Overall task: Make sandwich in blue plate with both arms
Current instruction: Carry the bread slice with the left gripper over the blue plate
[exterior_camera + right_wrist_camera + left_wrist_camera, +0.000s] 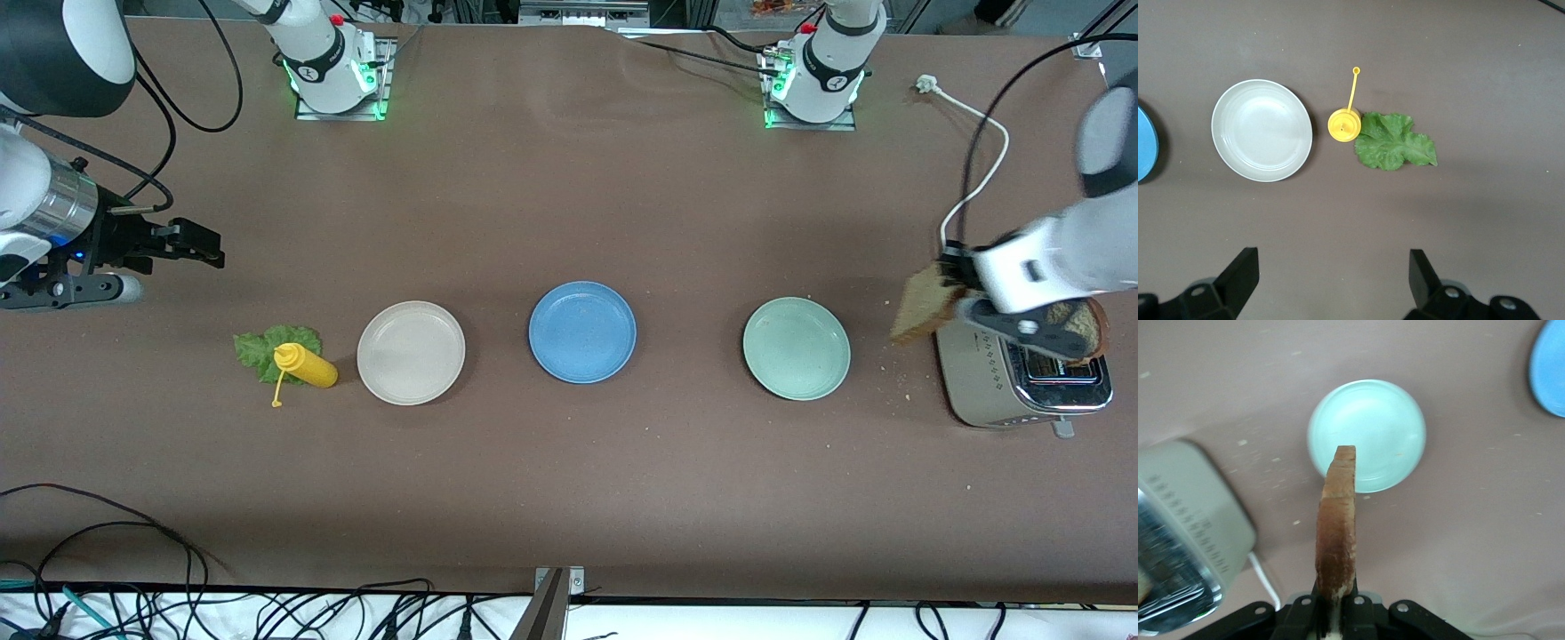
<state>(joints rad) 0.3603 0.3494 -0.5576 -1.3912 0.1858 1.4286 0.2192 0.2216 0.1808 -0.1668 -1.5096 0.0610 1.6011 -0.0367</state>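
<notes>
- The blue plate (582, 332) is sitting bare at the middle of the table (569, 498); nothing is assembled on it yet, so the sandwich is barely begun.
- The left end effector (949, 286) is clamping a bread slice (923, 305) by its edge, hanging just beside the toaster (1022, 378); a second slice (1080, 327) is showing in the toaster's slot.
- The right end effector (1331, 280) is waiting with jaws wide apart and empty, over the table toward the right arm's end.
- Both slices and the lettuce leaf (267, 348) are still needing placing.
- The yellow bottle (305, 364) is standing against the lettuce, likely crowding a grasp; the pale green plate (797, 348) is lying between toaster and blue plate; the cream plate (411, 352) is sitting beside the bottle.
</notes>
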